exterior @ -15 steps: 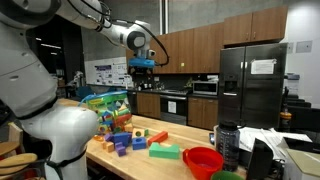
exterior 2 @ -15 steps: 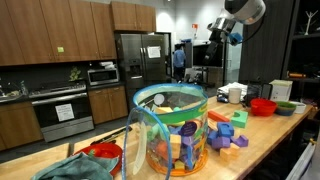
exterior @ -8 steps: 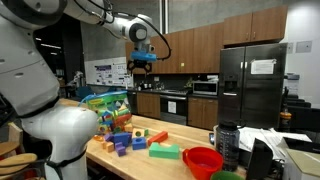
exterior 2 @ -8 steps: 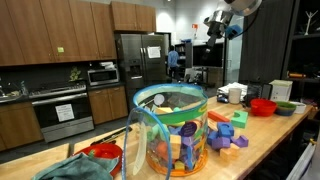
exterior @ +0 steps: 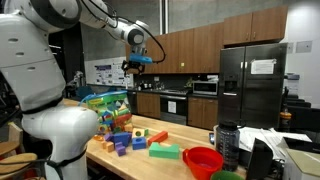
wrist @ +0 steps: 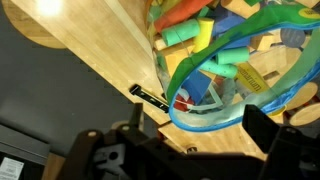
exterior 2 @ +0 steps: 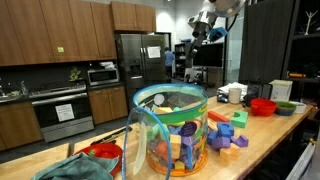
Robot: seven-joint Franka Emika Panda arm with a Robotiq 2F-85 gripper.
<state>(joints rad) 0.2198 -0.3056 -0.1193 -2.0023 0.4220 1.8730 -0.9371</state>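
My gripper (exterior: 137,66) hangs high in the air above the wooden counter; it also shows in an exterior view (exterior 2: 205,30). In the wrist view its two fingers (wrist: 200,135) are spread wide with nothing between them. Straight below it stands a clear plastic tub (wrist: 230,60) with a blue-green rim, full of coloured blocks. The tub shows in both exterior views (exterior: 105,105) (exterior 2: 170,125). Loose coloured blocks (exterior: 135,138) (exterior 2: 228,130) lie on the counter beside the tub.
A flat green block (exterior: 165,151), a red bowl (exterior: 203,160) and a dark bottle (exterior: 228,145) stand further along the counter. Something white and a red bowl (exterior 2: 263,106) sit at the far end. A fridge (exterior: 250,85) stands behind.
The gripper has moved sideways at the same height, to a spot over the tub. Nothing on the counter has moved.
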